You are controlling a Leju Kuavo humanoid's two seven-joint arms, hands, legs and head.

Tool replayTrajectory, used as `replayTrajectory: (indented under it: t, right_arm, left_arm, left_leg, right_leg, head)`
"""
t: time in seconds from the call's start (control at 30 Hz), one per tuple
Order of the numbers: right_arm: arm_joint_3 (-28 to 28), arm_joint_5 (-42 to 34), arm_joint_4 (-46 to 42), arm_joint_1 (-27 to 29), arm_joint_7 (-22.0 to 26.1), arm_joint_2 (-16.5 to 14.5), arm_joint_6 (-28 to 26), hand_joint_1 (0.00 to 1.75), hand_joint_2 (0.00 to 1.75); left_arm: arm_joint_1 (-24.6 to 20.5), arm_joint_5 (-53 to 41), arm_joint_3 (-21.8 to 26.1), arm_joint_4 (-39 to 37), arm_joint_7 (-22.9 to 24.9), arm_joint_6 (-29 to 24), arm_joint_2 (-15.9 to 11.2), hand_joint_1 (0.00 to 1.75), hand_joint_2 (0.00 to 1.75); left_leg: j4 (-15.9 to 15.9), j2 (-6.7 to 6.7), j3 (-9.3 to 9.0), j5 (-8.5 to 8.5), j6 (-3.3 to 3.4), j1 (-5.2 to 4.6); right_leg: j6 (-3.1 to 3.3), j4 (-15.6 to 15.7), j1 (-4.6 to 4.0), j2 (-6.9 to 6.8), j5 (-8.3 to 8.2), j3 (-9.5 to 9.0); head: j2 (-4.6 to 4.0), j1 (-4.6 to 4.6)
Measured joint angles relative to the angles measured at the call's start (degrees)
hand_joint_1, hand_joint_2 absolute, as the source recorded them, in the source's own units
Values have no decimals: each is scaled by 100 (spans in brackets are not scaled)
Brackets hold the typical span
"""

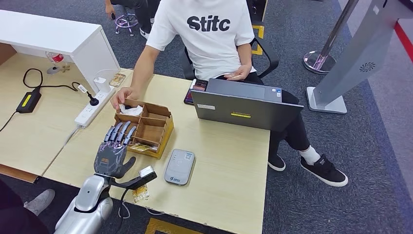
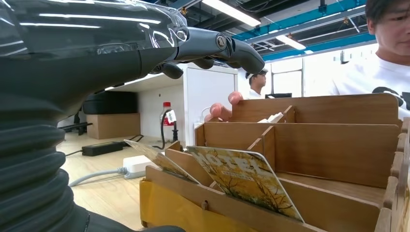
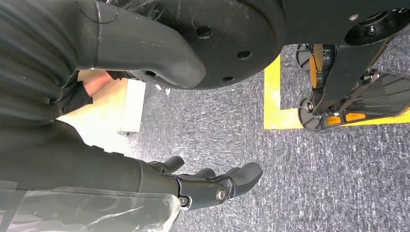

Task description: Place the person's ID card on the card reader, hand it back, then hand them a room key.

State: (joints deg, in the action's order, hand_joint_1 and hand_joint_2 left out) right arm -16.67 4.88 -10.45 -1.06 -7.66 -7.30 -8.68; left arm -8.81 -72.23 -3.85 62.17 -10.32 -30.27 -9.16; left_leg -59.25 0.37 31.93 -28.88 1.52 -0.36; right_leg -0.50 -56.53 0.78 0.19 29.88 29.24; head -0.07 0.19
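Note:
My left hand [image 1: 113,151] hovers with its fingers stretched out over the near left corner of a wooden divider box [image 1: 155,127] and holds nothing. Yellow printed room key cards [image 2: 246,181] lean in the box's front slot [image 1: 142,146], just under my fingers [image 2: 212,48]. The grey card reader [image 1: 179,166] lies flat on the table to the right of my hand, with nothing on it. A person in a white T-shirt [image 1: 207,34] sits across the table, one hand [image 1: 122,96] on the box's far left corner. My right hand [image 3: 212,186] hangs over the carpet, fingers apart and holding nothing.
A grey laptop [image 1: 243,105] stands open at the far side, a phone [image 1: 196,91] beside it. A white power strip [image 1: 91,109] with cables and a black adapter [image 1: 28,101] lie on the left. The table's front edge [image 1: 195,217] is near the reader.

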Motion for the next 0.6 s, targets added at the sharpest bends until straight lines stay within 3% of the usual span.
replayTrajectory:
  t: [0.6]
  right_arm:
    - [-20,56,0,-1,-6,0,8,0,175]
  left_arm:
    - [-14,56,0,-91,-125,-209,56,0,175]
  left_leg:
    - [0,0,0,0,0,0]
  right_leg:
    - [0,0,0,0,0,0]
  head:
    - [0,1]
